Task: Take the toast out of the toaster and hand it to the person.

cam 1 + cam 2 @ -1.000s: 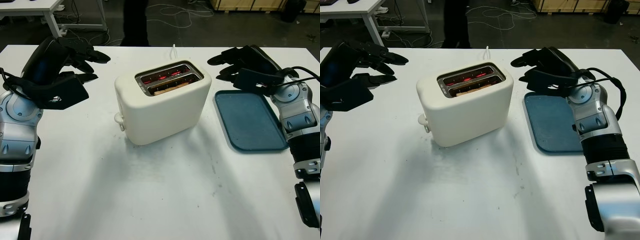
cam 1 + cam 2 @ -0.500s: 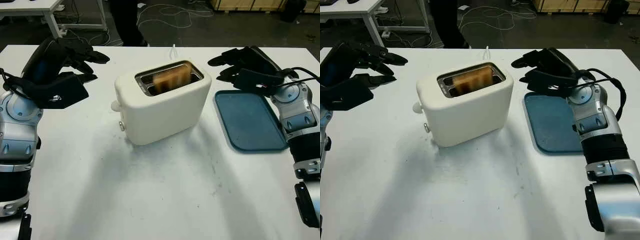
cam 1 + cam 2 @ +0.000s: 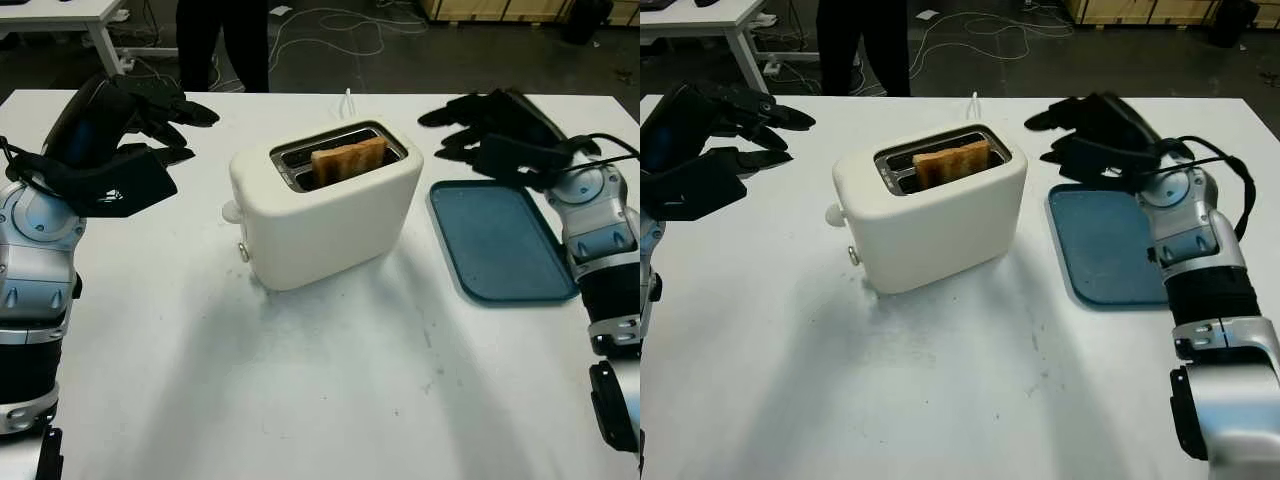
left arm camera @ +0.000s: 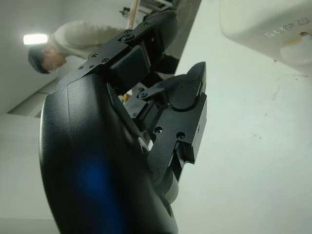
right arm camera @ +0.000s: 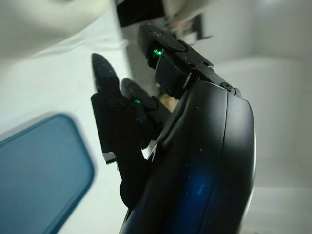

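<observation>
A cream toaster (image 3: pixel 325 212) stands in the middle of the white table. One slice of browned toast (image 3: pixel 347 160) sticks up out of its front slot. My left hand (image 3: pixel 160 125) hovers open to the left of the toaster, well apart from it. My right hand (image 3: pixel 470 130) hovers open to the right of the toaster, above the far end of a blue tray. A person (image 3: pixel 222 40) in dark trousers stands beyond the table's far edge; in the left wrist view the person (image 4: pixel 73 41) leans in a light top.
A flat blue tray (image 3: pixel 500 240) lies on the table right of the toaster, under my right forearm. The toaster's white cord (image 3: pixel 348 100) runs off the far edge. Cables lie on the dark floor behind, and another white table (image 3: pixel 100 15) stands at the far left.
The toaster's glowing slots went dark and the toast popped up, its lever rising. The person walked leftward behind the table. My right hand barely moved; the left stayed.
</observation>
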